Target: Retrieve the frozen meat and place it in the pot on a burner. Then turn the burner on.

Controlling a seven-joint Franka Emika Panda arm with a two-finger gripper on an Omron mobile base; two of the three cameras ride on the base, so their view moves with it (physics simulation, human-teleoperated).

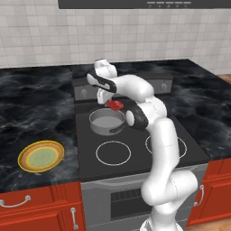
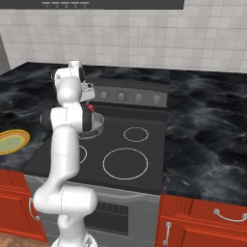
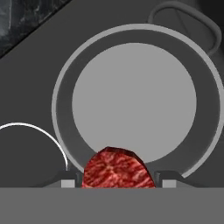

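My gripper [image 1: 113,102] is shut on the frozen meat [image 1: 116,105], a small bright-red chunk, and holds it just above the back rim of the pot [image 1: 107,121]. The low grey pot stands on the rear left of the black cooktop, and the burner beneath it is hidden. In the hand view the meat [image 3: 117,168] sits between my fingertips [image 3: 68,181], over the near rim of the pot [image 3: 59,109], whose pale inside holds nothing. From the right base view the meat [image 2: 89,107] peeks out beside my arm, which partly covers the pot [image 2: 98,120].
Two larger white-ringed zones [image 1: 113,152] [image 2: 125,163] mark the cooktop's front, with a small one [image 2: 136,134] behind. Several knobs [image 2: 120,96] line the back panel. A yellow-rimmed plate [image 1: 41,156] lies on the dark counter at left.
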